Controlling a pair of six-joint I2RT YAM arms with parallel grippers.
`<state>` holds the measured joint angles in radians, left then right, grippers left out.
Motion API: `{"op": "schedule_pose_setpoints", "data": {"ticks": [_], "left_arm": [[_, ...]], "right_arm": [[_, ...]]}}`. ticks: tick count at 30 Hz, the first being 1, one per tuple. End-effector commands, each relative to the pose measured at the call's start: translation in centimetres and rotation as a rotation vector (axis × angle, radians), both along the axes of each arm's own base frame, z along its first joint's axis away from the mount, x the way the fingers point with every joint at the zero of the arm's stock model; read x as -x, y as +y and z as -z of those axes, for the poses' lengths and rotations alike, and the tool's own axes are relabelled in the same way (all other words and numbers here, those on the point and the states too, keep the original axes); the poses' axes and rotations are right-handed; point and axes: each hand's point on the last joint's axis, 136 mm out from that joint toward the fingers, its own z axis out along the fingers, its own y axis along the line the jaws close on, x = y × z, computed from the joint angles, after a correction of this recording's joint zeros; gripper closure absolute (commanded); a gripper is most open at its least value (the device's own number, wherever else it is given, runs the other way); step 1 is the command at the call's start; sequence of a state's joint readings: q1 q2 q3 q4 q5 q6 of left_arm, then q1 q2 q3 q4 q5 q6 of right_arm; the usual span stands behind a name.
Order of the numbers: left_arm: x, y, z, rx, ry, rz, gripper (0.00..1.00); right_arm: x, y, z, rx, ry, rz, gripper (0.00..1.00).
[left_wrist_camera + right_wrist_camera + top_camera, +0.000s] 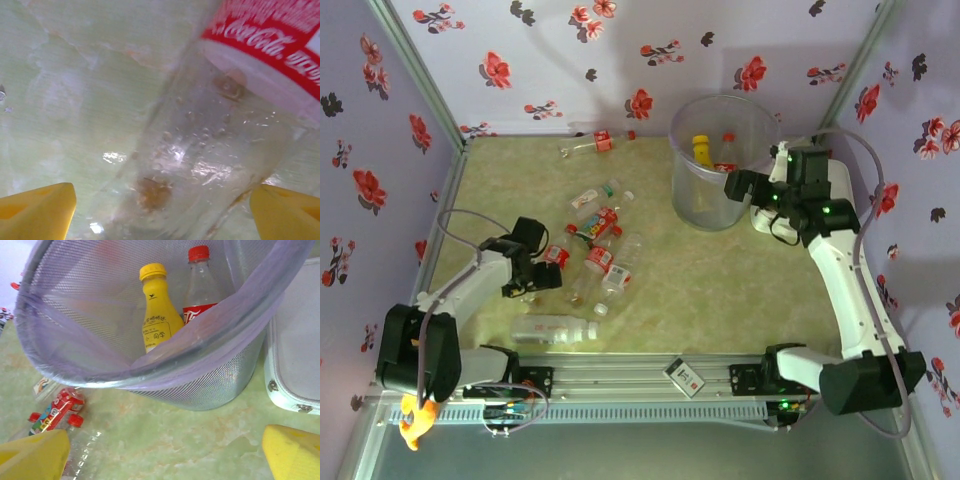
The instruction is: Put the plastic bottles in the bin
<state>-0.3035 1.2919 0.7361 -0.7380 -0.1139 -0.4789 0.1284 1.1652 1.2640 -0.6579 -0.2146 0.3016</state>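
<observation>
The bin [720,205] stands at the back right, holding a yellow bottle [157,315] and a red-capped cola bottle [201,287]. Several clear plastic bottles [598,245] lie scattered at the table's middle left, one more [588,146] by the back wall and one [555,328] near the front. My left gripper [542,275] is low over the cluster's left end. It is open, and a clear bottle with a red label [210,135] lies between its yellow fingers [40,212]. My right gripper [732,185] hangs open beside the bin's right wall [220,380], holding nothing.
A flat white lid-like object [295,355] lies just right of the bin, under my right arm. A small card box [685,376] rests on the front rail. The flowered walls close in the table on three sides. Bare tabletop [720,290] stretches between the bottle cluster and my right arm.
</observation>
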Motion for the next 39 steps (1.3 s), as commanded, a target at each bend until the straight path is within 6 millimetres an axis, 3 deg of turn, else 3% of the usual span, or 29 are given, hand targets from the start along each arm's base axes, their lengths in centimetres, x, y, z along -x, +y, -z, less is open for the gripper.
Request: {"op": "schedule_pose_setpoints", "data": {"ticks": [1, 13, 17, 20, 25, 31, 35, 39], "left_arm": [[0.3, 0.9, 1.3, -0.053, 0.015, -0.032, 0.14], [-0.3, 0.6, 1.8, -0.048, 0.019, -0.039, 0.52], [-1.4, 0.3, 1.1, -0.043, -0.011, -0.032, 0.59], [-2.4, 0.2, -0.3, -0.04, -0.044, -0.016, 0.62], [-5.0, -0.4, -5.3, -0.005, -0.187, -0.002, 0.69], [-8.1, -3.2, -12.6, 0.15, -0.456, 0.032, 0.81], [-9.4, -7.9, -16.2, 0.313, -0.619, 0.122, 0.84], [-10.1, -12.3, -18.0, 0.43, -0.723, 0.216, 0.95]], "right_arm": [[0.2, 1.0, -1.3, -0.057, -0.057, -0.02, 0.01], [1.4, 0.7, -1.2, -0.039, -0.068, -0.019, 0.01], [1.7, -0.2, -1.2, 0.023, -0.054, 0.0, 0.01], [2.2, -0.7, -1.8, 0.051, -0.059, 0.01, 0.01], [2.6, 0.0, -4.1, 0.003, -0.108, -0.012, 0.01], [2.3, 4.4, -6.6, -0.082, -0.171, -0.112, 0.01], [1.9, 9.3, -7.9, -0.139, -0.203, -0.215, 0.01], [1.0, 13.4, -7.8, -0.215, -0.184, -0.276, 0.02]]}}
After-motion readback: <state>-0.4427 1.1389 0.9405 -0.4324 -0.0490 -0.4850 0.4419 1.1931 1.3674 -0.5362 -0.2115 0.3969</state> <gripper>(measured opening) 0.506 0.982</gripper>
